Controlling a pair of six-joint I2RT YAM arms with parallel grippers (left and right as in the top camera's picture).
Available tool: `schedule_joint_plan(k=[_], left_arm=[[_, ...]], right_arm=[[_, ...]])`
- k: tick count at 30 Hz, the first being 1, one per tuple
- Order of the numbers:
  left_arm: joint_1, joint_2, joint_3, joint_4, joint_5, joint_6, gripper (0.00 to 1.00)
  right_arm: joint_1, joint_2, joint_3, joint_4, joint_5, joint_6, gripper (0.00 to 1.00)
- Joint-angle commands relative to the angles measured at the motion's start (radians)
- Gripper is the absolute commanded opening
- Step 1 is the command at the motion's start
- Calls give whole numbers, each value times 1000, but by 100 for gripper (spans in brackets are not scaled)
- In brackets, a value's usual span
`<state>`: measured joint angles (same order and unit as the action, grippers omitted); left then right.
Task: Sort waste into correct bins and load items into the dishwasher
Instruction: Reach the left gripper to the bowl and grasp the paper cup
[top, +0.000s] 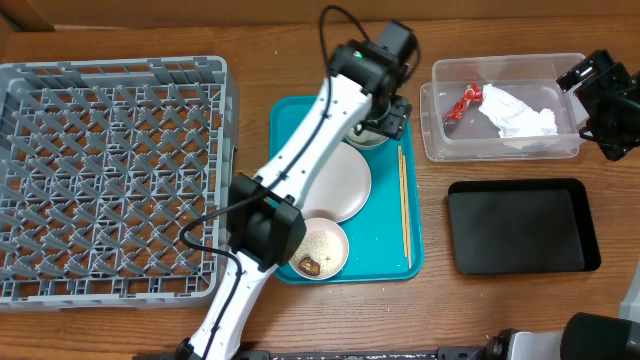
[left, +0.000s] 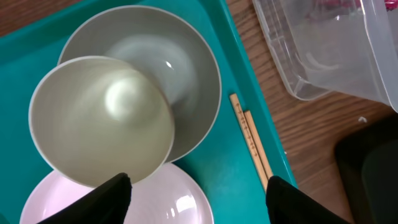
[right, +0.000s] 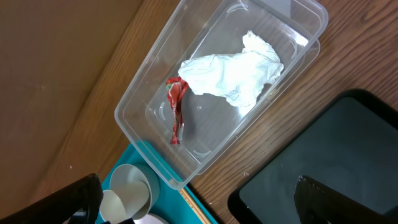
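Note:
A small cream cup (left: 102, 118) leans inside a round white bowl (left: 180, 68) at the far end of the teal tray. My left gripper (left: 202, 200) hovers over them, open; its left finger (left: 106, 199) is at the cup's rim, and the pinkish plate (left: 174, 196) shows between the jaws. A second bowl (top: 322, 250) holds rice grains and a brown scrap. The red wrapper (right: 176, 112) and white napkin (right: 233, 74) lie in the clear tub (top: 500, 150). My right gripper (right: 208, 202) is open above the right end of the tub. The grey dish rack (top: 110, 180) stands at the left.
Wooden chopsticks (top: 404, 200) lie along the right side of the teal tray (top: 385, 255). My left arm stretches diagonally over the tray's left side and the rack's near right corner. The tub's corner sits close to the tray's far right edge.

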<state>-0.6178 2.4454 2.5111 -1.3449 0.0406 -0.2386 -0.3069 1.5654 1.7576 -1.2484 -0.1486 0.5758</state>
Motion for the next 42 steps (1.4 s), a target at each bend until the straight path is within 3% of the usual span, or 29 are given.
schedule_joint_plan(k=[1, 12, 15, 20, 26, 34, 37, 42], left_arm=[[-31, 21, 23, 31, -210, 21, 69], [-31, 37, -52, 74, -178, 25, 50], [-26, 37, -92, 93, -178, 25, 53], [-22, 37, -110, 114, -178, 25, 49], [-22, 37, -110, 138, -179, 25, 28], [-22, 37, -145, 144, -179, 22, 29], [-20, 37, -177, 153, -179, 22, 23], [-15, 32, -170, 156, -179, 21, 4]], right_arm=[[-3, 1, 11, 5, 10, 3, 100], [-3, 1, 11, 5, 10, 3, 100], [-3, 1, 11, 5, 10, 3, 100], [-3, 1, 11, 6, 10, 3, 100], [-3, 1, 11, 5, 10, 3, 100], [-3, 1, 11, 6, 10, 3, 100], [-3, 1, 11, 5, 10, 3, 100], [-3, 1, 11, 5, 10, 3, 100]])
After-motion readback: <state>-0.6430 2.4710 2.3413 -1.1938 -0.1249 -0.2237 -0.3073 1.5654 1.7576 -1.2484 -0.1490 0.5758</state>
